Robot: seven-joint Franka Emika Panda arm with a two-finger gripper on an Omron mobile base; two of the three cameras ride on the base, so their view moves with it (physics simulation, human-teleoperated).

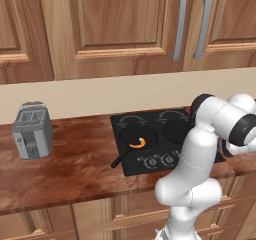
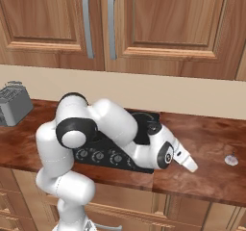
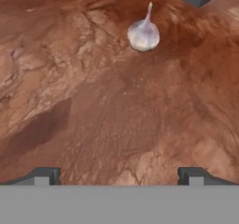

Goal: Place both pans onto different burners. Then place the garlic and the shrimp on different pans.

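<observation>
**Gripper hanging wide open over the counter, garlic sitting ahead of it**

So in the hand view the gripper [image 3: 119, 174] is sitting with its fingers spread wide apart and released, nothing between them, just bare reddish-brown wood counter [image 3: 93, 115]. The two dark fingertips [image 3: 44, 175] are poking up at the lower left and lower right of the frame. The garlic [image 3: 144, 34] is lying in the upper middle of that frame, a pale bulb with its little stem pointing up toward the top edge, well apart from the fingers.

In the right base view the garlic [image 2: 231, 160] is showing as a small pale blob at the far right edge, on the counter, and the arm is reaching toward the right from the middle of the frame.

In the left base view the black cooktop [image 1: 150, 169] is sitting at center right. One pan [image 1: 136, 140] is resting on the lower left burner, handle sticking out toward the lower left, and the orange shrimp [image 1: 138, 144] is lying inside it. A second pan [image 1: 176, 132] is looking like it's on the burner to its right, partly hidden by the arm. A grey toaster [image 1: 31, 130] is standing at the left of the frame.
</observation>
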